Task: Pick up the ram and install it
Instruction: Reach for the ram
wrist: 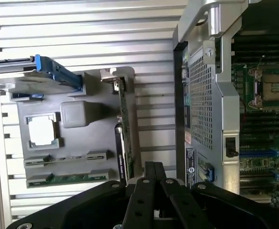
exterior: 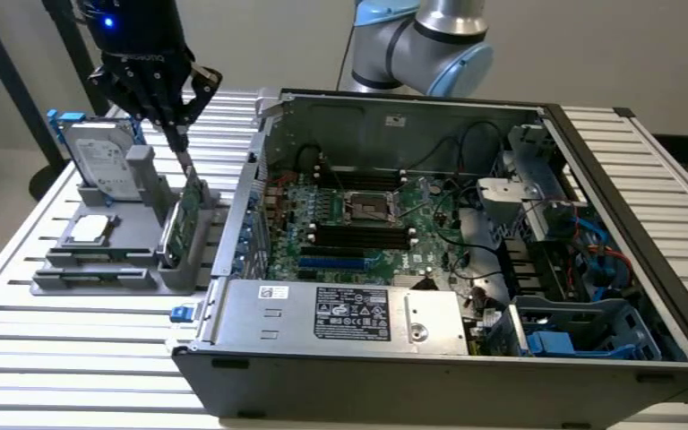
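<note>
1. Open computer case [exterior: 464,269] sits just beside the gray holder [exterior: 117,283], on the exterior view's right.
2. Gripper [exterior: 189,168] hangs over the holder's case-side edge, fingers together, nothing clamped.
3. Expansion card [exterior: 189,219] stands upright in the holder, directly under the gripper tips.
4. Ram [wrist: 70,178] stands on its long edge in the holder's end slot, farthest from the hard drive [exterior: 103,161], apart from the gripper and untouched.

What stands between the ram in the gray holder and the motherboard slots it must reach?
The upright expansion card beside the ram, then the computer case's side wall. Nothing covers the ram from above; the gripper hangs above the card.
</note>
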Controlling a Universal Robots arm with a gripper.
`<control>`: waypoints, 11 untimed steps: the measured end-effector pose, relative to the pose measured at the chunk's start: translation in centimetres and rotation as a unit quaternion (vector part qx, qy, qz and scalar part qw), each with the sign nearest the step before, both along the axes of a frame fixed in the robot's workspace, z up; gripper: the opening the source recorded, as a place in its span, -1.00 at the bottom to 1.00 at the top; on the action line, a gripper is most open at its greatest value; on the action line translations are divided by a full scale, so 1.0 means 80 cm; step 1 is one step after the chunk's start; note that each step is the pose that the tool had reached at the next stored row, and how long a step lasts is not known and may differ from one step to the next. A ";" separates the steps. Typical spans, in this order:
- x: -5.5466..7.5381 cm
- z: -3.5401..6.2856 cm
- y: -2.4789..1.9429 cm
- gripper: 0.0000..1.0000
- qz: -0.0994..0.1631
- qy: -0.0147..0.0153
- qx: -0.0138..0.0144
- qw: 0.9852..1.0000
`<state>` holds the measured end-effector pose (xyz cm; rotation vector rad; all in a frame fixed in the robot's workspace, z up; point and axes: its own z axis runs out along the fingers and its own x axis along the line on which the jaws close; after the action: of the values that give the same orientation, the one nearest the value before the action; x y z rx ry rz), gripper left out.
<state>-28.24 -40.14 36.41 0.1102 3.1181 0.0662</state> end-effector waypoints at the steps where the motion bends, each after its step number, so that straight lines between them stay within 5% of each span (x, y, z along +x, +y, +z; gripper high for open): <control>1: -0.006 -0.002 0.0000 -0.79 0.000 0.000 0.000 1.000; 11: -0.063 -0.019 -0.0001 -0.79 0.000 0.000 -0.002 1.000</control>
<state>-33.27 -40.15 34.89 0.1101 3.1181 0.0585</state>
